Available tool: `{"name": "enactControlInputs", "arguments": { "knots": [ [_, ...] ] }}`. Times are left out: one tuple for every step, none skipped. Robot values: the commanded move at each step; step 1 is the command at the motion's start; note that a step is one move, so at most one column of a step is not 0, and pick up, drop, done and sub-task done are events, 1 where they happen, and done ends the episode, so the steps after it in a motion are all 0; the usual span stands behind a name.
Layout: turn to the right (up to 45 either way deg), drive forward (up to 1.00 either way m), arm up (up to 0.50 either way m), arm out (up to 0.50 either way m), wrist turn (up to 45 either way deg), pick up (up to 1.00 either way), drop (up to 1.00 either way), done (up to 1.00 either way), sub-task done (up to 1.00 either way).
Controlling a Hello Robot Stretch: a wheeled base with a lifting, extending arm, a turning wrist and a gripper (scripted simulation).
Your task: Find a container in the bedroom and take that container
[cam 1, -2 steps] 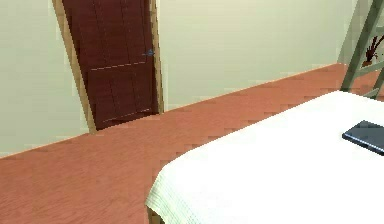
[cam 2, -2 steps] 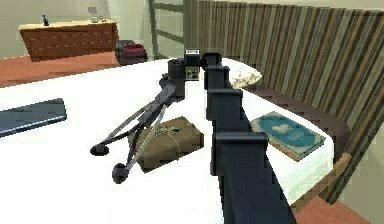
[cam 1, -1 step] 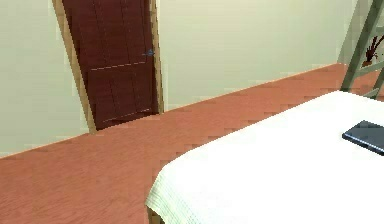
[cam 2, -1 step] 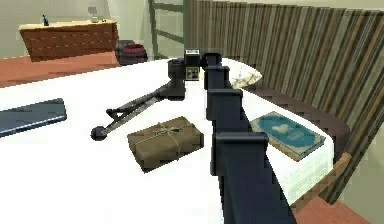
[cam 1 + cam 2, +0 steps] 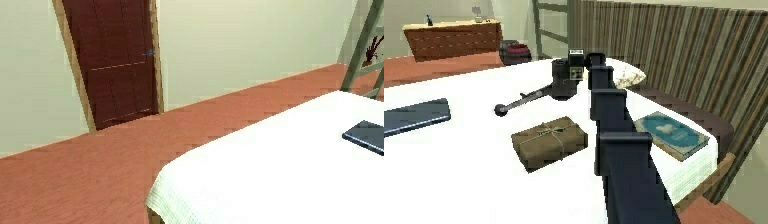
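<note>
Now the brown box (image 5: 549, 141), tied with string, lies on the white bed (image 5: 474, 170) just left of the arm (image 5: 619, 150). The gripper (image 5: 506, 106) hangs beyond it over bare sheet; how its jaws stand I cannot tell. A teal book (image 5: 671, 134) lies right of the arm.

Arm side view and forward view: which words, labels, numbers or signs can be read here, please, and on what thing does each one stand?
No text can be read.
Teal book on the bed: a pale pattern on the cover, too blurred to tell any words.
Brown parcel tied with string: no label visible.
Dark flat device: plain surface.
Dark wooden door: no sign or number.
</note>
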Motion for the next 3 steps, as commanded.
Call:
{"name": "enactControlInputs", "arguments": {
  "knots": [
    [0.0, 0.00, -0.30, 0.00, 0.0, 0.00, 0.00, 0.00, 0.00],
    [0.0, 0.00, 0.00, 0.00, 0.0, 1.00, 0.00, 0.00, 0.00],
    [0.0, 0.00, 0.10, 0.00, 0.0, 0.00, 0.00, 0.00, 0.00]
  ]
}}
